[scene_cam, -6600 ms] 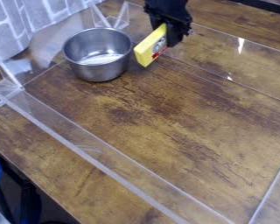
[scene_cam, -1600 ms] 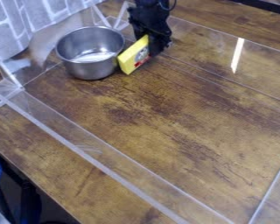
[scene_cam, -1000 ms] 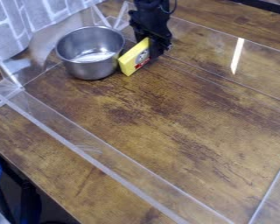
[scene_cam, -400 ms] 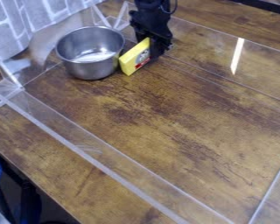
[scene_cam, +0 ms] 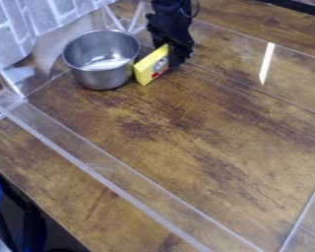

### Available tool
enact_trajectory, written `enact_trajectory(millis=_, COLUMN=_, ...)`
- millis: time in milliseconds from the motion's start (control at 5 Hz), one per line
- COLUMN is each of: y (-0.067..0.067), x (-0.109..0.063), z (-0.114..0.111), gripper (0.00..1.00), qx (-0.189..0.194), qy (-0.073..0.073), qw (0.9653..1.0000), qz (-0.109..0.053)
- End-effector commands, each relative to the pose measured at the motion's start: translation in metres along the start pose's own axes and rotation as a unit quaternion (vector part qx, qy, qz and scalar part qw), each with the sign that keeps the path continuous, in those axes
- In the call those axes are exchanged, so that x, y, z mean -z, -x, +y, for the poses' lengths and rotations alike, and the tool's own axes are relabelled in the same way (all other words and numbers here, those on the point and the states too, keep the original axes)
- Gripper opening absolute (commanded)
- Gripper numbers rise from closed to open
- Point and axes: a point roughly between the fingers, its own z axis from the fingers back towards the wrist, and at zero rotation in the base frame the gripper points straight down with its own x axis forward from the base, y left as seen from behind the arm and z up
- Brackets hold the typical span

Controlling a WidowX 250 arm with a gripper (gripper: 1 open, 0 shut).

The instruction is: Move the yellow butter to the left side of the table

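Yellow butter [scene_cam: 151, 65] leftward, end-effector-occluded [scene_cam: 179, 51]

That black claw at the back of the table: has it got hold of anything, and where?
Yes. The claw is shut on the yellow butter, pinching its upper right end, beside the steel bowl.

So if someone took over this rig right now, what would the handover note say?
End effector: shut on the yellow butter, gripping its upper right end and pointing steeply down.
Yellow butter: at the far left part of the table, right beside the steel bowl; whether they touch cannot be told. Its lower end looks to be on or just above the wood.
Done: the butter is grasped and sits well toward the left side.
Left: likely set it flat, open the end effector and pull clear without knocking the bowl.
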Motion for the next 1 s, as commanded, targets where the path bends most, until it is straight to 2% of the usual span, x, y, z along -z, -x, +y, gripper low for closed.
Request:
enact_trajectory(millis=0, y=-0.005, x=-0.024, z=0.019, gripper=0.00, qx=-0.011, qy=-0.020, qw=0.9995, qz=-0.024)
enact_trajectory(millis=600, y=-0.012, x=-0.053, z=0.023, gripper=0.00, qx=-0.007, qy=-0.035, qw=0.9992, qz=-0.018)
enact_trajectory(millis=800, y=-0.013, x=-0.050, z=0.023, gripper=0.00, qx=-0.006, qy=-0.035, qw=0.9992, qz=-0.017)
